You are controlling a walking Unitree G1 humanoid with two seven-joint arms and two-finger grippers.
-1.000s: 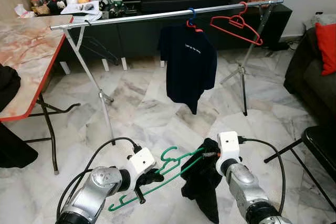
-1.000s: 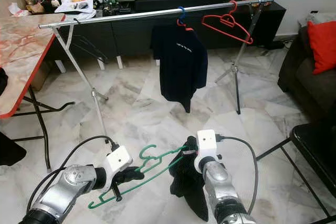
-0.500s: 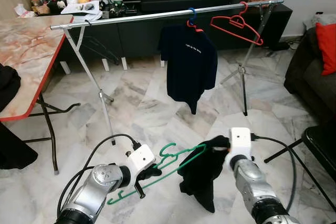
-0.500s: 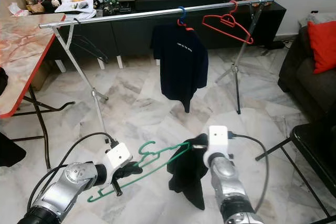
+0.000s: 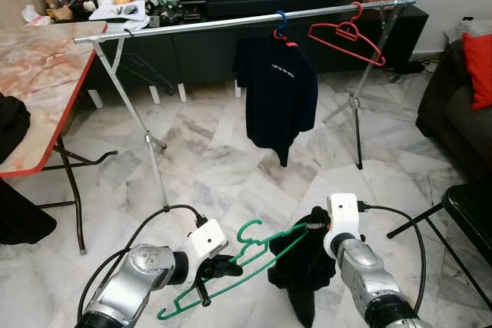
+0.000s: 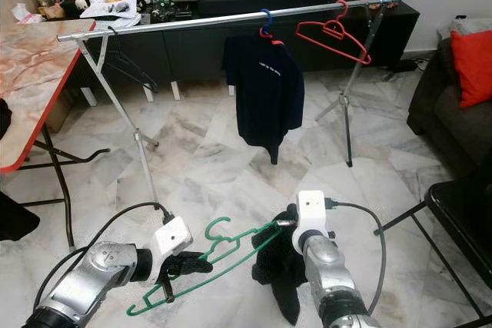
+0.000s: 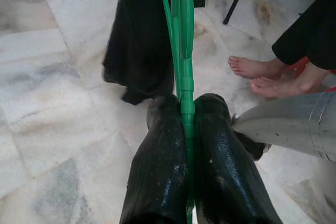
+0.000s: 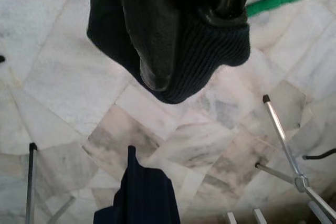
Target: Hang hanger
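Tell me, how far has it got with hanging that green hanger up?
Done: a dark shirt and a red hanger already hang on the rail. In hand: the left gripper clamps the green hanger, while the right gripper pinches a black garment at its end. Left: dressing the hanger and lifting it onto the rail.

The left claw [image 7: 188, 129] covers the lower bar of the green hanger [image 7: 181, 40], whose hook runs off the wrist picture at 12 o'clock. The dark garment [image 5: 304, 259] hangs behind the hanger's far end, at the right claw [image 8: 184, 51] tips. At 9 o'clock the worktop [image 5: 34, 74] is cut off.
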